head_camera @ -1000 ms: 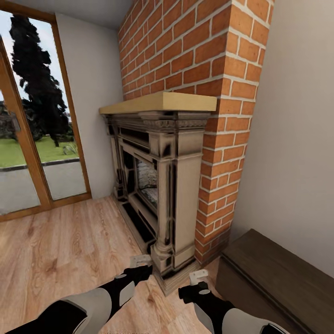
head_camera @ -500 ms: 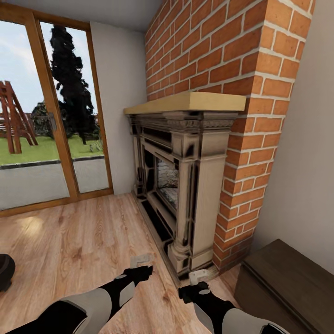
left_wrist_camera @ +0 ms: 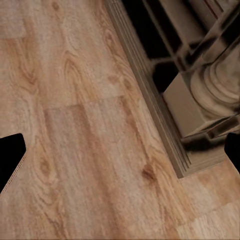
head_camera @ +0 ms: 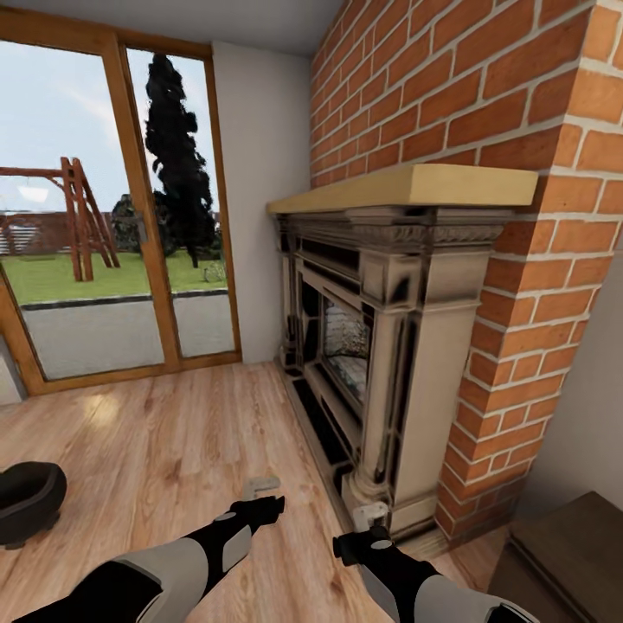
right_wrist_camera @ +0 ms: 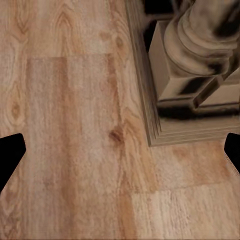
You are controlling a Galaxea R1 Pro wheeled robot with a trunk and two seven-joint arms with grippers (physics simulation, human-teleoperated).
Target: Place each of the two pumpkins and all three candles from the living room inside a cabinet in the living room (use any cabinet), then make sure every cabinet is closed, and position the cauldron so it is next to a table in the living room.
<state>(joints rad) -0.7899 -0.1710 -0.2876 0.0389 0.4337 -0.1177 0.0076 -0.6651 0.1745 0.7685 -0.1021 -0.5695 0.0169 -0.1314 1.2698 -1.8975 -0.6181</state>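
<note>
Cauldron [head_camera: 28,502] sits on wood floor [head_camera: 156,450] far left, prob heavy, rigid & slick, so grab by rim; left gripper [head_camera: 262,494] & right gripper [head_camera: 370,519] both spread, empty.

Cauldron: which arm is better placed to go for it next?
Probably left. The cauldron sits on the wood floor at the robot's far left, on the left claw's side. The right claw is by the fireplace, farther away. Both claws are empty.

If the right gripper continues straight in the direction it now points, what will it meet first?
Probably the wooden floor: the right gripper looks down at bare boards between its open fingers, with the fireplace base just beside that line. Depth is uncertain.
</note>
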